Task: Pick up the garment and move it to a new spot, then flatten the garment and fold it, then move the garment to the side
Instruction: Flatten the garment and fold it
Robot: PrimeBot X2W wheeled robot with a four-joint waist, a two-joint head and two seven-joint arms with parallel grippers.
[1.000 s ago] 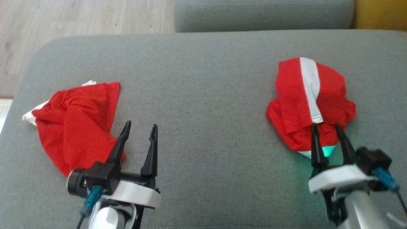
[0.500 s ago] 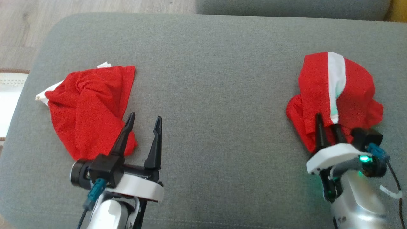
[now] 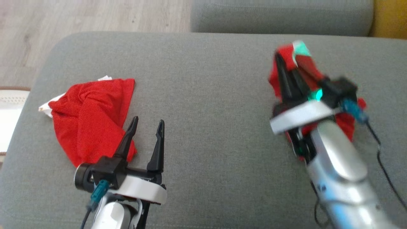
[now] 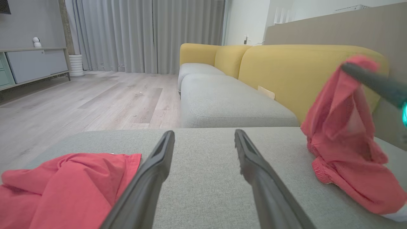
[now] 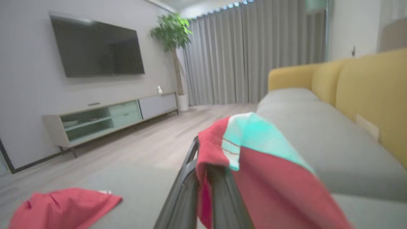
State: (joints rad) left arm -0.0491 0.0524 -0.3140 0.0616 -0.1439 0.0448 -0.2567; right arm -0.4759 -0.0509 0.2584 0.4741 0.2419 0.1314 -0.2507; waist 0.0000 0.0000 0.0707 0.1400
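Nearest, at the front edge of the grey ottoman [image 3: 203, 95]: the left gripper [image 3: 146, 122] hovers over the cushion, fingers spread wide with nothing between them. Seen from above, its left fingertip sits just at the near hem of the crumpled red garment [image 3: 89, 117], which lies toward the ottoman's left end, bunched and creased, a bit of white fabric peeking out at its far-left edge. In the left wrist view the same heap [image 4: 63, 187] lies flat on the cushion at lower left.

Further back, toward the ottoman's right end: the right gripper [image 3: 286, 68] has its fingers together, pinched on a fold of the red garment with white stripe [image 3: 346, 127]. The picture is motion-blurred here. The cloth hangs from the fingertips; its upper part is raised off the cushion while, in the left wrist view, its lower hem [image 4: 349, 178] drags on the surface. The right wrist view shows the fabric [image 5: 273, 178] draped over the closed fingers, the white band tinted green by the wrist light.

Judgement: the pick-up step is in hand. The held garment's long axis now runs downward from the pinch, so the carry depends on lifting enough to clear the trailing hem. The right arm alone has it; the left gripper is well apart from it.

Beyond: grey sofa seat [image 3: 279, 16], yellow backrest [image 4: 305, 63], wood floor [image 3: 95, 16].
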